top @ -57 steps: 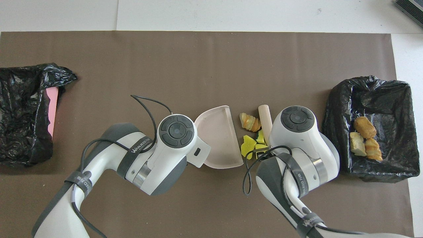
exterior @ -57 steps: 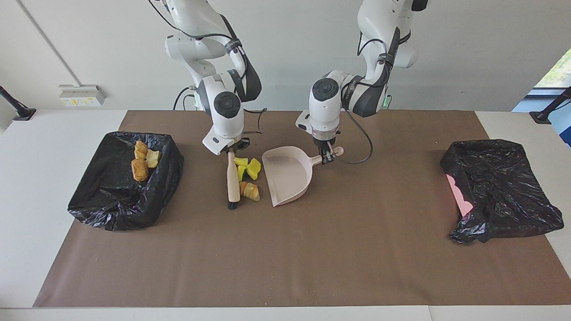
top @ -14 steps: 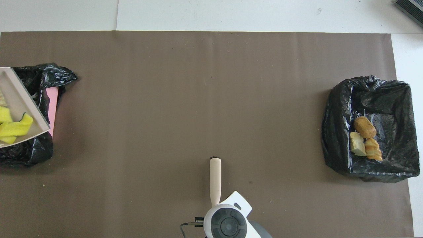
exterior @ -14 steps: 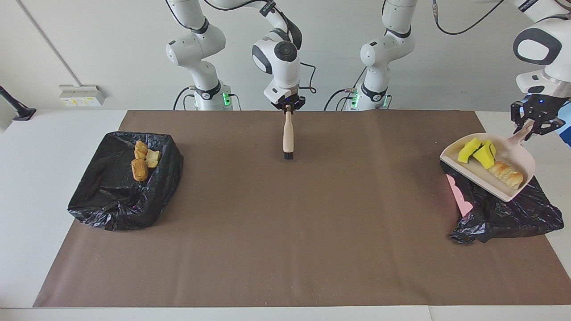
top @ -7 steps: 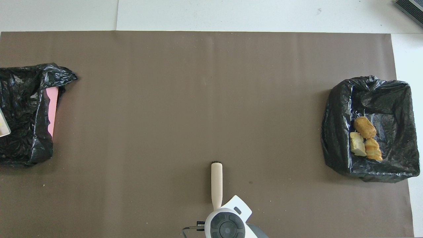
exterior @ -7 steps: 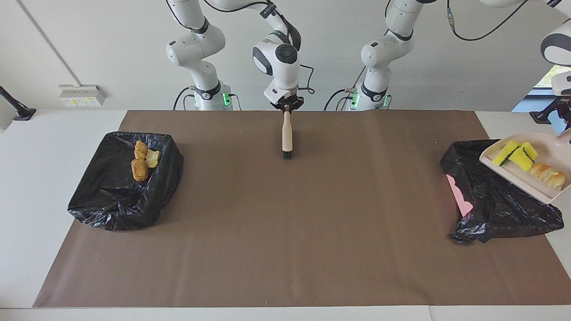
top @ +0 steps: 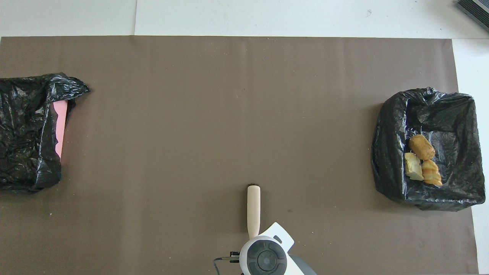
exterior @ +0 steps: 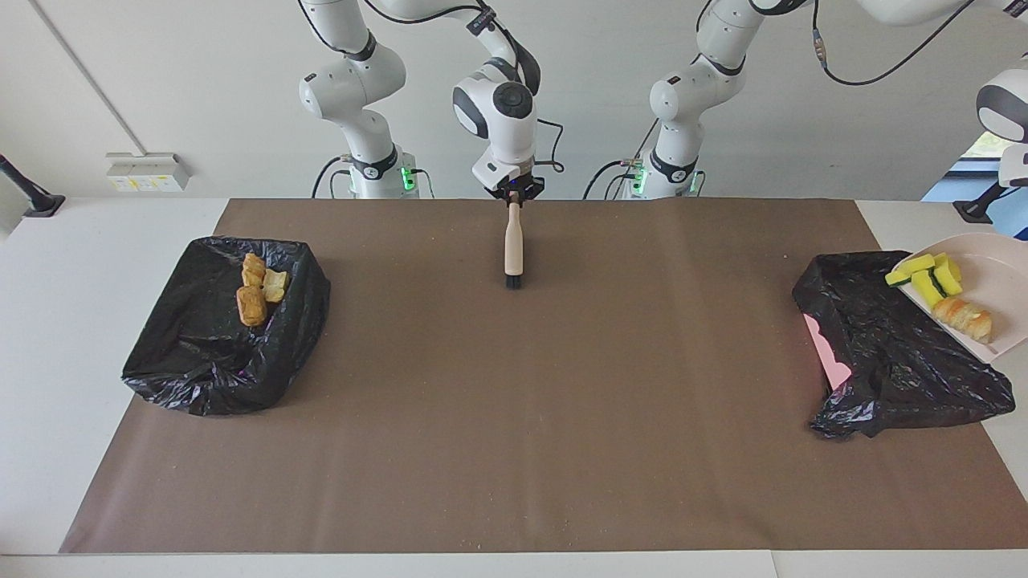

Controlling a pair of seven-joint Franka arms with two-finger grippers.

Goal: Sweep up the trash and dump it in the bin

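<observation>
Brown paper covers the tabletop (exterior: 514,417). Right jaws (exterior: 514,196) clamp the wooden brush (exterior: 511,245), parked. Left jaws, unseen, closed, presumably carrying the pink plastic dustpan (exterior: 992,277) of scraps (exterior: 940,293) over the black-lined bin (exterior: 891,345).

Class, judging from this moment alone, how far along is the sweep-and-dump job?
Done: three golden-brown bread pieces lie in the black-lined bin at the right arm's end. In hand: the pale pink dustpan, raised over the other black-lined bin, carries yellow spongy chunks and a bread piece. The right pincer holds the cream-handled brush. Left: tipping the dustpan out.
</observation>
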